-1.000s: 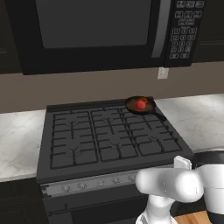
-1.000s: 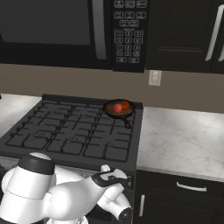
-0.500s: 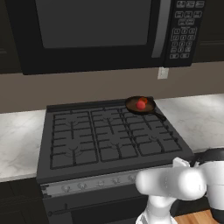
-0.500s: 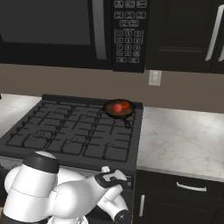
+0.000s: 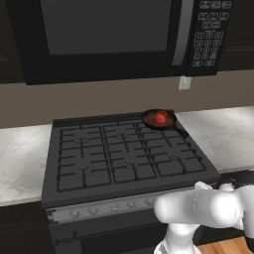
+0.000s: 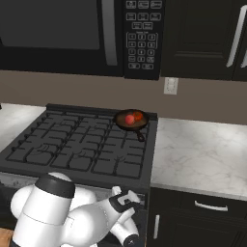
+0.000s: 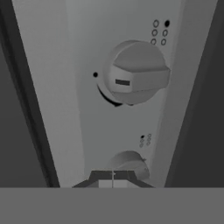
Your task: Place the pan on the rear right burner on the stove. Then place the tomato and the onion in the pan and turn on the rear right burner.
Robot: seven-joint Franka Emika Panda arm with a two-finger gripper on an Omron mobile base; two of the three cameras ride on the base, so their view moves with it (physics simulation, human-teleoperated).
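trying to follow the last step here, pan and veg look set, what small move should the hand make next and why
Probably ease the gripper forward onto the lower knob, right ahead of its fingertips on the stove front strip. The pan already sits on the rear right burner holding the tomato and onion. Whether this knob is that burner's, I cannot tell.

The arm is folded low in front of the stove (image 5: 129, 158), its wrist level with the knob strip. The gripper (image 7: 113, 175) faces a knob (image 7: 133, 74) there, its tips together.
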